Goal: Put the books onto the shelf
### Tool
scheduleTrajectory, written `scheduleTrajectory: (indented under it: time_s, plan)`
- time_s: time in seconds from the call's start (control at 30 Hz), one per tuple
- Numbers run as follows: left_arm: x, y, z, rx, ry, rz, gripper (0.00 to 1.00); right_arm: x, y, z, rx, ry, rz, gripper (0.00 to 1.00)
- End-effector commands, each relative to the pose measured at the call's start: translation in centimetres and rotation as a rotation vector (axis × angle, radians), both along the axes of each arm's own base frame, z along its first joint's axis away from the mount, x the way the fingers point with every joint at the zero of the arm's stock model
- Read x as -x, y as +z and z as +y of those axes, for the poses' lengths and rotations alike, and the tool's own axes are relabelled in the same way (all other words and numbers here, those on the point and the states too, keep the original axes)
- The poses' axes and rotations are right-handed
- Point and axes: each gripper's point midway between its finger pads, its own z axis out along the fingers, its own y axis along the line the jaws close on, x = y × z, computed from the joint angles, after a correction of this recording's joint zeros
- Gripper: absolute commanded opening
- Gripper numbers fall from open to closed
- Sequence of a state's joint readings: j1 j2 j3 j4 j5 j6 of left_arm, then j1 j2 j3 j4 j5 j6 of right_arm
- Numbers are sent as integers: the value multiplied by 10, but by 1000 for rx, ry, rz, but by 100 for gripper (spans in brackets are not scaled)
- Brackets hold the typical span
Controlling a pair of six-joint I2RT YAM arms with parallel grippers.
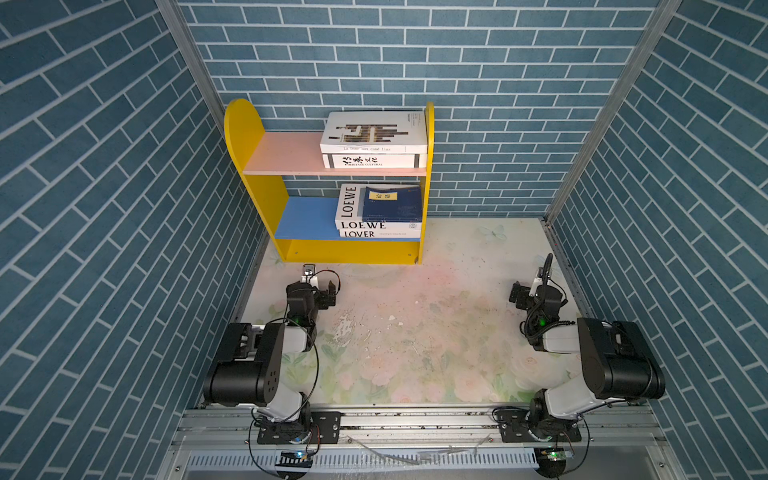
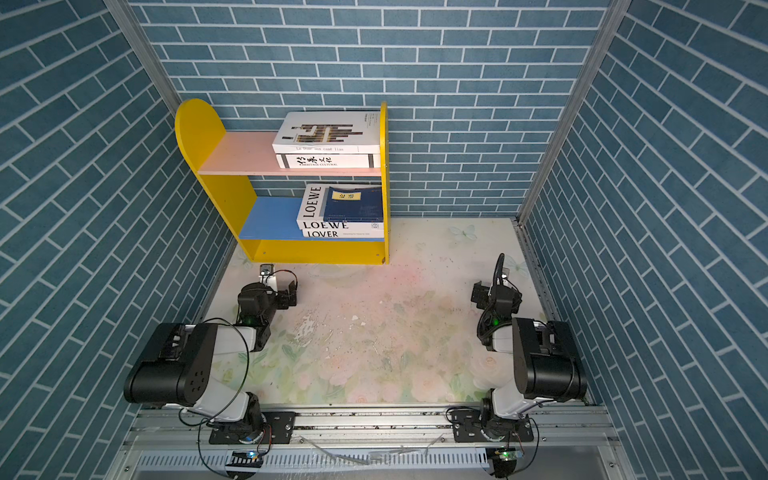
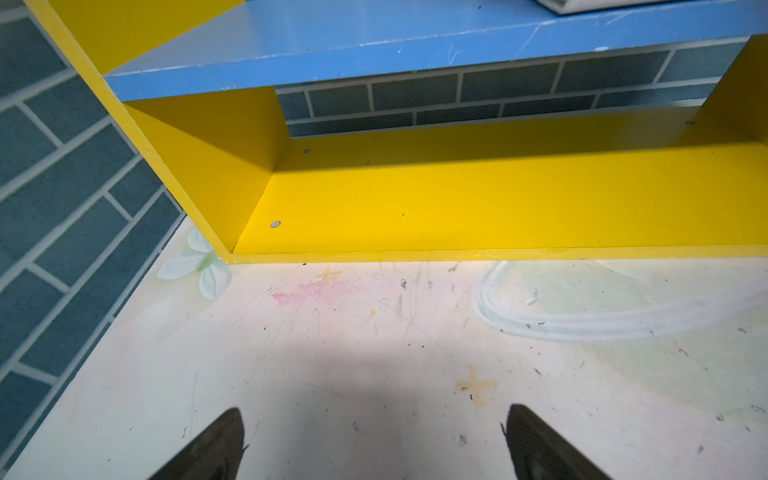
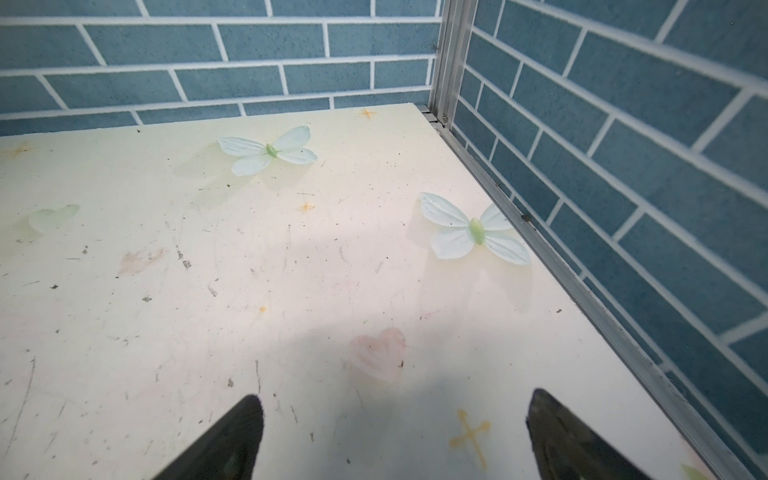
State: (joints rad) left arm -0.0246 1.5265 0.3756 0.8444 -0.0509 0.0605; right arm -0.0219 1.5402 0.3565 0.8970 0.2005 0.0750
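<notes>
The shelf (image 1: pixel 245 129) stands at the back left of the table, seen in both top views, and every book lies flat at its right end. The brown-bar book (image 1: pixel 374 131) rests on the Heritage Cultural book (image 1: pixel 374 161) on the pink board (image 1: pixel 286 153). On the blue board (image 1: pixel 307 218) the navy book (image 1: pixel 392 203) tops the LOEWE book (image 1: pixel 349 203), with LOVER (image 1: pixel 374 234) underneath. My left gripper (image 3: pixel 374 415) is open and empty over the table, just in front of the shelf's yellow base (image 3: pixel 457 199). My right gripper (image 4: pixel 395 403) is open and empty near the right wall.
The table (image 1: pixel 415 332) has a worn floral cover. Blue brick-pattern walls close it in on three sides, with a metal rail (image 4: pixel 582 291) along the right edge. The left halves of both shelf boards are bare. Both arm bases sit on the front rail (image 1: pixel 415 419).
</notes>
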Motion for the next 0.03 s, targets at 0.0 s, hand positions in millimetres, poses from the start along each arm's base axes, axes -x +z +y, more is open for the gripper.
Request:
scheduleTrajectory:
  time_s: [0.0]
  plan:
    - [-5,8,-1,-5,-4,-27,100,-8,7,4,-8,22,-18,99]
